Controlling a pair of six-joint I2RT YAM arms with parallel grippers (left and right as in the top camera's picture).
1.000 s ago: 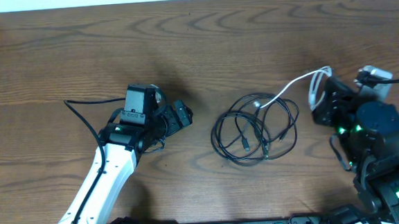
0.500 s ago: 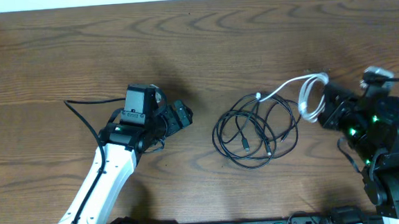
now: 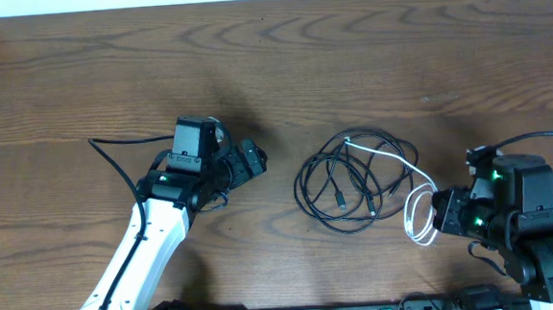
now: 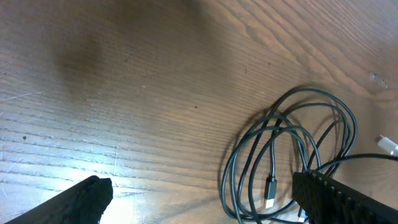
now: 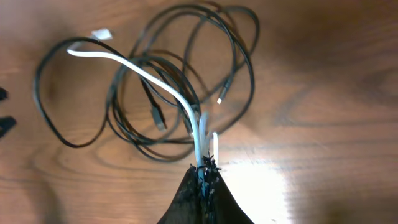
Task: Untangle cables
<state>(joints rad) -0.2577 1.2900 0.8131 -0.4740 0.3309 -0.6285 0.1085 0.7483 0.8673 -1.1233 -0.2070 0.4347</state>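
White cable [image 5: 149, 75] pinched in R fingers [image 5: 186, 199], prob. lying across black cables [image 5: 154, 116].

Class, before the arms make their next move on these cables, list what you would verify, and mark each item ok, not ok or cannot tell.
1. Right gripper shut on the white cable: ok.
2. Left gripper open and empty: ok.
3. Left gripper holding down the black cables: not ok; it sits apart from them, to their left.
4. White cable clear of the black cables: not ok; it lies across their loops.
5. White cable only lying over the black cables, not threaded through a loop: cannot tell.
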